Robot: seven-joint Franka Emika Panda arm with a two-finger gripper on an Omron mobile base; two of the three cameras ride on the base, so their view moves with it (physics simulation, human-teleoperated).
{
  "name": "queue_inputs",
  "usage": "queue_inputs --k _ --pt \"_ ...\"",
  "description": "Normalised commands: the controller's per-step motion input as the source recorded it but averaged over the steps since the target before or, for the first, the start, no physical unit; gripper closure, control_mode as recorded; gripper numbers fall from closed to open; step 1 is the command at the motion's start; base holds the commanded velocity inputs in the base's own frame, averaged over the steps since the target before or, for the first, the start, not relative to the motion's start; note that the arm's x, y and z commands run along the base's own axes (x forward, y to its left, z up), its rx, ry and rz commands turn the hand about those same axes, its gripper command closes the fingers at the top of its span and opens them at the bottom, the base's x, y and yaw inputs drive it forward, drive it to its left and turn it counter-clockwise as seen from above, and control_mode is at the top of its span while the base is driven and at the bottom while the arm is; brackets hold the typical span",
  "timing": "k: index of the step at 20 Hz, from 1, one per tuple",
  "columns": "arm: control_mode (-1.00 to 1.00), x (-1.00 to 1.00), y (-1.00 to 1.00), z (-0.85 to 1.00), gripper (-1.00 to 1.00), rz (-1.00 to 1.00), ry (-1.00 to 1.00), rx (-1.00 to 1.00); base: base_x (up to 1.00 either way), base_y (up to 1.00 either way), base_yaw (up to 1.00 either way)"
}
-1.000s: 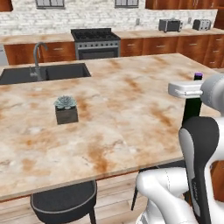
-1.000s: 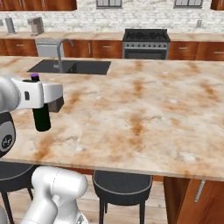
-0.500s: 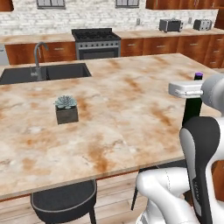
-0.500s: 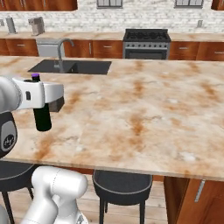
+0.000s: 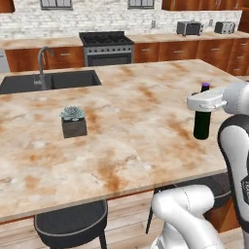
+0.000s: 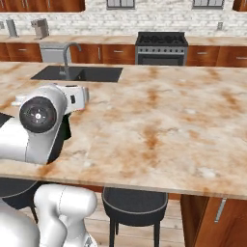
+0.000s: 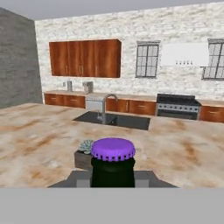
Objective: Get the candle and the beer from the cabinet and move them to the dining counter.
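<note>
- Dark green-black glass, by the look of it: the beer [image 5: 202, 118] is held upright in the air, purple cap up.
- Probably rigid, smooth and slippery, breakable if tipped; a tall narrow bottle likely topples easily.
- The gripper [image 5: 206, 102] is closed narrowly on the beer, high up just under the cap.
- Judged best hold: that upper body, squeezed squarely.
- Nearby, well apart: a small potted succulent [image 5: 74, 121], the sink [image 5: 48, 80] beyond.

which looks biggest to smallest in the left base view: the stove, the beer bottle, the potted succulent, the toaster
1. stove
2. beer
3. potted succulent, close to the beer, so that order is unsure
4. toaster, far back
</note>
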Motion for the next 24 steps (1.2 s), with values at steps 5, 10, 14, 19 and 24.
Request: queue_inputs --k 5,10,14,19,24 --pt "-1.0 0.91 -0.22 -0.52 1.0 0.58 0.0 0.0 0.0 0.0 0.0" --pt "-1.0 0.91 -0.16 -0.49 1.0 0.49 0.01 0.12 0.0 0.0 0.0" --pt "-1.0 0.83 -0.02 -0.57 1.0 0.37 0.02 0.14 0.0 0.0 0.0" --pt "-1.0 0.73 0.11 -0.51 1.0 0.16 0.03 0.07 0.0 0.0 0.0" --pt "-1.0 0.63 0.3 -0.43 1.0 0.03 0.1 0.0 0.0 0.0 0.0"
